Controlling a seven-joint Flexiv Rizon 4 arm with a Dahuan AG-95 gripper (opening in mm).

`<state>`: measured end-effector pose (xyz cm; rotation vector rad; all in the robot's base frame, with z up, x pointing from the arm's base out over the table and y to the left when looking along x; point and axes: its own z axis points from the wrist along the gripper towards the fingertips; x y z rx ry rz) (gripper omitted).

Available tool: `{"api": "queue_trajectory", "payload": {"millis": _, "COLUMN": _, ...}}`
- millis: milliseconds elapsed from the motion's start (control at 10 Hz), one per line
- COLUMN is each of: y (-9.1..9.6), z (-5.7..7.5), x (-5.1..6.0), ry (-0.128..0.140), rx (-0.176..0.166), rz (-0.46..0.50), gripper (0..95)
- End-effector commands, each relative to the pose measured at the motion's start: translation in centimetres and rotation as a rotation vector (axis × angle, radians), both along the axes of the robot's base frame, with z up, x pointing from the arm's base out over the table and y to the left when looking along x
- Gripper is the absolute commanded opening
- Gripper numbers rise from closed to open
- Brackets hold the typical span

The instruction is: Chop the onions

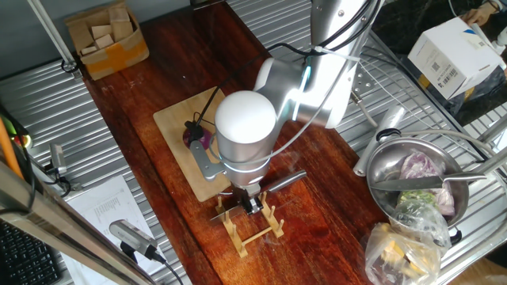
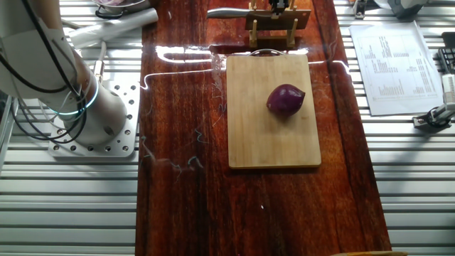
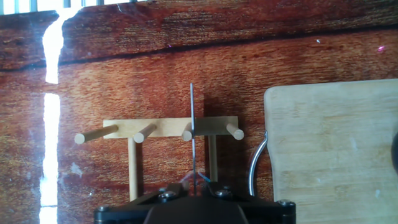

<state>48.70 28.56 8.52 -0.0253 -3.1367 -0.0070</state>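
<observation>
The red onion (image 2: 286, 99) lies on the bamboo board (image 2: 263, 135), toward its right side; in one fixed view the onion (image 1: 198, 136) is partly hidden behind the arm. A knife (image 2: 227, 12) rests in the wooden peg rack (image 2: 274, 21) just beyond the board's far end. In the hand view the knife (image 3: 192, 112) shows edge-on between the pegs of the rack (image 3: 161, 127), with the board (image 3: 329, 155) to the right. My gripper (image 3: 196, 182) is down at the rack (image 1: 253, 229), its fingers closed around the knife's blade. The gripper (image 1: 252, 203) is about a board's width from the onion.
A metal bowl (image 1: 412, 170) with pale purple leafy vegetable stands to the right, with a plastic bag (image 1: 404, 245) of food in front of it. A cardboard box (image 1: 107, 36) of wood blocks is at the back left. Printed paper (image 2: 391, 64) lies beside the dark wooden top.
</observation>
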Motion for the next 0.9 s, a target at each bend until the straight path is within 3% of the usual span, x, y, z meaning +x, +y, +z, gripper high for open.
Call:
{"api": "queue_trajectory", "payload": {"millis": 100, "y": -0.02, "z": 0.01, "x": -0.01, "ry": -0.004, "rx": -0.001, "rz": 0.007, "gripper": 0.0}}
{"api": "queue_trajectory", "payload": {"millis": 600, "y": -0.03, "z": -0.05, "x": 0.00, "ry": -0.009, "rx": -0.005, "rz": 0.014, "gripper": 0.0}}
{"api": "queue_trajectory", "payload": {"millis": 900, "y": -0.07, "z": 0.05, "x": -0.02, "ry": 0.006, "rx": 0.004, "rz": 0.012, "gripper": 0.0}}
